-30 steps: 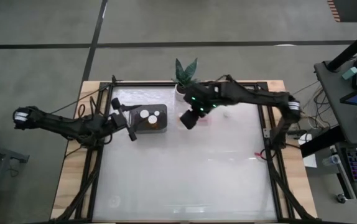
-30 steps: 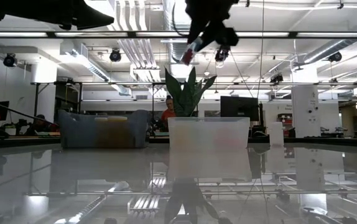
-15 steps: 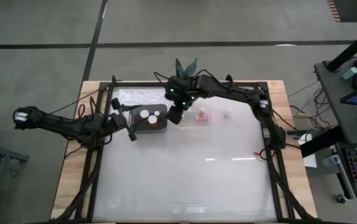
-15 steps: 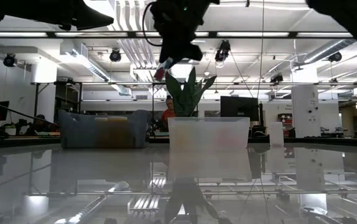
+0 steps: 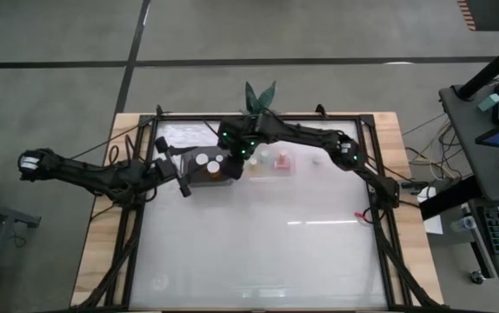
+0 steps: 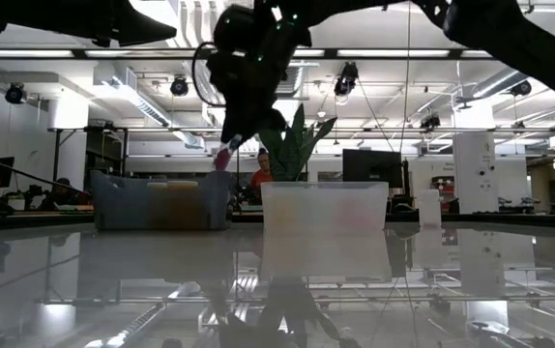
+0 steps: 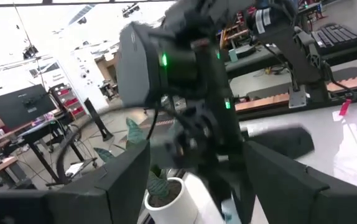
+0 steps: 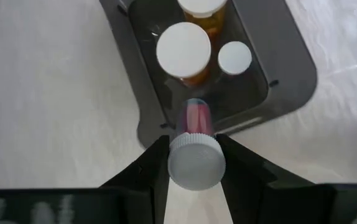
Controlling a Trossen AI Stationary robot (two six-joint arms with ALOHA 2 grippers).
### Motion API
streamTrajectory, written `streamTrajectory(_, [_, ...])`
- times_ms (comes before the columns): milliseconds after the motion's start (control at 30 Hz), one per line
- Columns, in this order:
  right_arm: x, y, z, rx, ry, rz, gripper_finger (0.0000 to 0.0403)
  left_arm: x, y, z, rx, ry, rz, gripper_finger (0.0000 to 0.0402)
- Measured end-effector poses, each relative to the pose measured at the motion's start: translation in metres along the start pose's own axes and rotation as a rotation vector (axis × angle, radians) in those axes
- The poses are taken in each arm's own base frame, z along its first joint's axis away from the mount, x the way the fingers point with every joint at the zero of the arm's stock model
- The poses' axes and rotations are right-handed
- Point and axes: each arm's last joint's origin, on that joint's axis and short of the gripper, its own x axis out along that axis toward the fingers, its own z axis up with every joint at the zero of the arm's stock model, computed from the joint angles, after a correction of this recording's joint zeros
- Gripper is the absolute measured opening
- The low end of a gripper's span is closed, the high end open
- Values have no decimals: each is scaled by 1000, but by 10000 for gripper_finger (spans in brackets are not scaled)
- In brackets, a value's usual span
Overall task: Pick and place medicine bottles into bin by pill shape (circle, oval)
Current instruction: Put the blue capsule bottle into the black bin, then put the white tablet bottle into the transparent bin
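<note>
the left gripper point(image 5: 182, 176) waits at about 9 o'clock of the dark bin point(image 5: 226, 172) on the table point(image 5: 258, 252), and i cannot tell how its fingers stand. the bin already holds at least three medicine bottles point(image 8: 183, 51), white caps up, two with amber bodies showing, so part of the sorting looks done. the right gripper point(image 8: 194, 163) hangs over the bin's right rim, its fingers closed on a pink bottle point(image 8: 195, 157) held above the bin and not yet let go. toward 3 o'clock, a clear bin point(image 5: 277, 163) holds at least one white-capped bottle point(image 5: 263, 156), and one more small white bottle point(image 5: 316, 159) stands alone on the table. judging from this, at least that stray bottle is left after the pink one.
</note>
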Motion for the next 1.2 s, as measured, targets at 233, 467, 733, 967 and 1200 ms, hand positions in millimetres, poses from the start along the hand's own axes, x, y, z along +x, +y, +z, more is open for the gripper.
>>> streamTrajectory(233, [30,-6,0,-20,12,-1,115,0,0,0,-2,-2,2,244])
streamTrajectory(467, [38,-7,0,-18,19,-2,142,0,0,0,0,0,2,244])
streamTrajectory(733, [37,-7,2,-20,-9,1,163,0,0,0,0,0,2,244])
streamTrajectory(967, [15,-3,1,-84,3,-1,164,0,-1,-2,5,6,-1,244])
streamTrajectory(1200, [-27,2,-12,-135,89,-8,152,-1,-5,-11,-6,28,-10,244])
